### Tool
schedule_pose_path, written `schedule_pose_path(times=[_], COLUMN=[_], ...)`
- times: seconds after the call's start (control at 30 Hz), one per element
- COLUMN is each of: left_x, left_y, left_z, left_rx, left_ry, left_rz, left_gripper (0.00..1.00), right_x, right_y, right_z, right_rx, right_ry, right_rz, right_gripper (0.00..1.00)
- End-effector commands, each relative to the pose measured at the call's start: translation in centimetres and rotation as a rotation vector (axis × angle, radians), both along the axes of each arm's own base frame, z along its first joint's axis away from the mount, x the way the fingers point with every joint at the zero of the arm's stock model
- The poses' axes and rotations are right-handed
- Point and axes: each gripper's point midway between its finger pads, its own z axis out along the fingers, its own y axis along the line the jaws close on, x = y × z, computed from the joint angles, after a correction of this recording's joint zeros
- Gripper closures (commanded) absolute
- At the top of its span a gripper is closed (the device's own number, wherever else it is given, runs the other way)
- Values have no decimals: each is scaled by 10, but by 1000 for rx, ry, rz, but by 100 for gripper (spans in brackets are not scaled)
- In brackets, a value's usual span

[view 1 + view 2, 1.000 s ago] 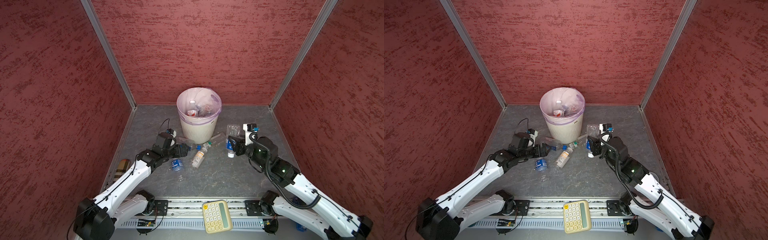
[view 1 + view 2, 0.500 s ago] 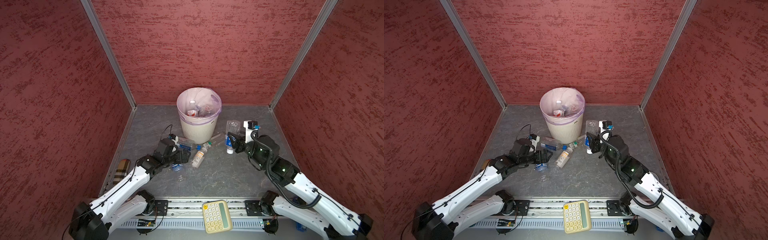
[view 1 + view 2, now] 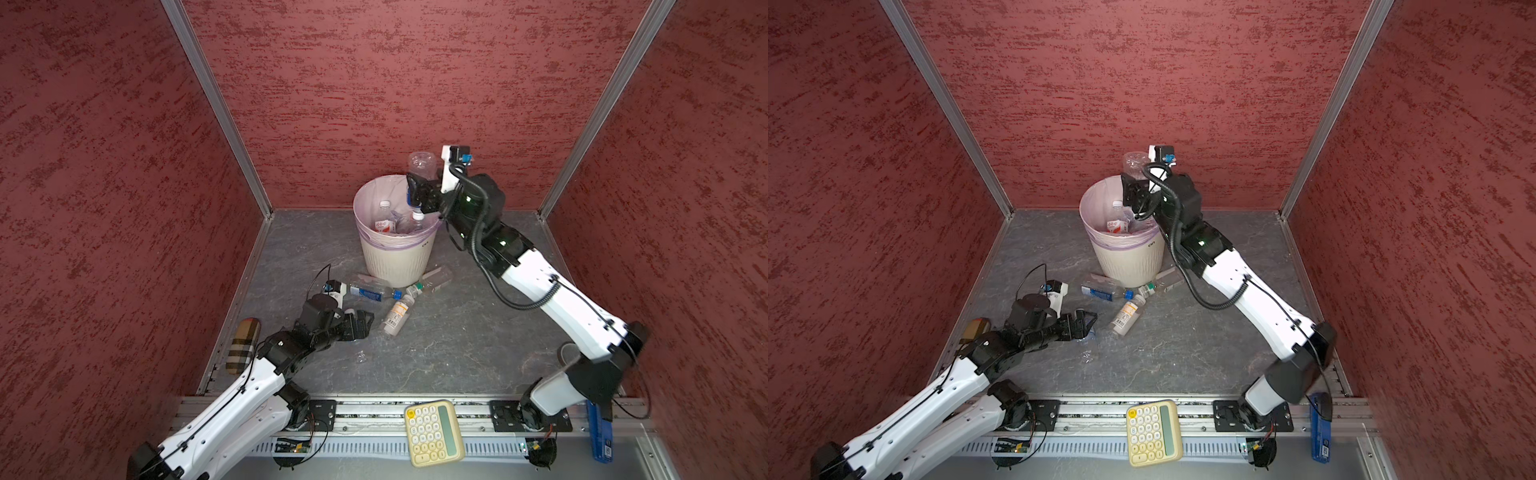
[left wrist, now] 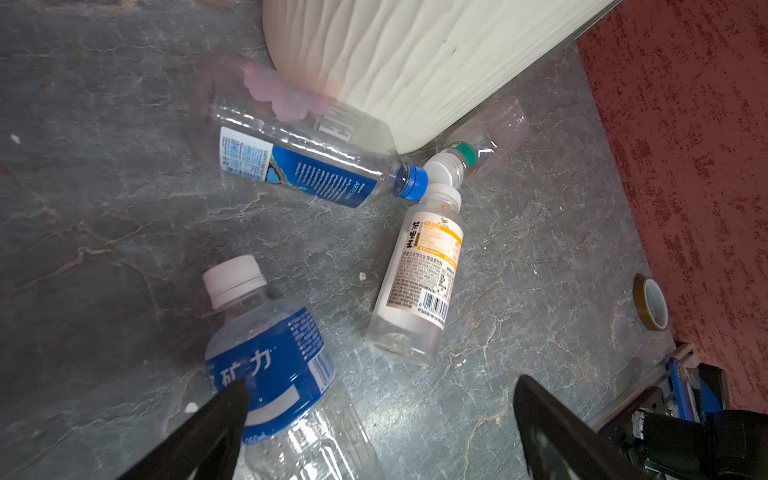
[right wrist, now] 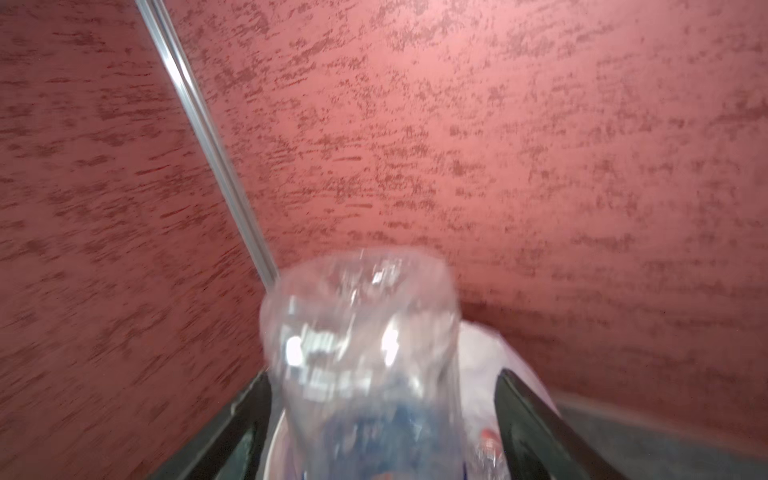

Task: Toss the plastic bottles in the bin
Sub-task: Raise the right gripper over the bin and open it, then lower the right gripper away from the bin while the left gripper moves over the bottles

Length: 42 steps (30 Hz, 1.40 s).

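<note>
Top views, count: one bin [image 3: 395,262], two arms, one calculator [image 3: 434,432]. Three bottles lie in plain sight on the table [image 3: 457,345] at the bin's foot: blue-label bottle [image 3: 368,293], yellow-label bottle [image 3: 397,316] and green-collar bottle [image 3: 434,280]. Inside the bin are a red-label bottle [image 3: 384,224] and other clear ones, too jumbled to count.
Top views, surroundings: a striped cylinder [image 3: 243,351] lies against the left wall. The calculator sits on the front rail, well apart from the bottles.
Top views, right arm: elevated, reaching over the bin rim. An inverted bottle [image 3: 420,164] stands between the jaws of the right end effector [image 3: 417,192], cap down over the bin opening.
Top views, left arm: stretched low, with the left end effector [image 3: 1086,322] near the yellow-label bottle.
Left wrist view, count: four bottles on the table, namely the three above plus a white-cap bottle [image 4: 270,365]. One tape roll [image 4: 650,303] stands by the wall.
Left wrist view, left end effector [image 4: 382,384]: jaws spread wide, gripping nothing. One finger overlaps the white-cap bottle's label.
Right wrist view, count: one bottle, blurred, base up.
Right wrist view, right end effector [image 5: 382,378]: jaws parted, with a visible gap on one side of the bottle, so it is not clamped.
</note>
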Motion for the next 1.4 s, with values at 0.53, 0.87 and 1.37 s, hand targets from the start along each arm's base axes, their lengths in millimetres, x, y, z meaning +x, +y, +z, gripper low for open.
schedule_pose_path(times=[0.53, 0.87, 1.37], left_x=[-2, 8, 38], left_y=[13, 10, -19], left_z=[-4, -2, 7], left_rx=[27, 65, 119], left_ry=[46, 58, 58], left_rz=[86, 99, 19], left_gripper=[1, 1, 7], right_x=[-10, -39, -80], right_y=[-55, -80, -112], right_z=[-4, -47, -122], right_rx=[-27, -45, -56], right_ry=[86, 155, 282], right_rz=[-117, -152, -169], right_gripper=[1, 1, 2])
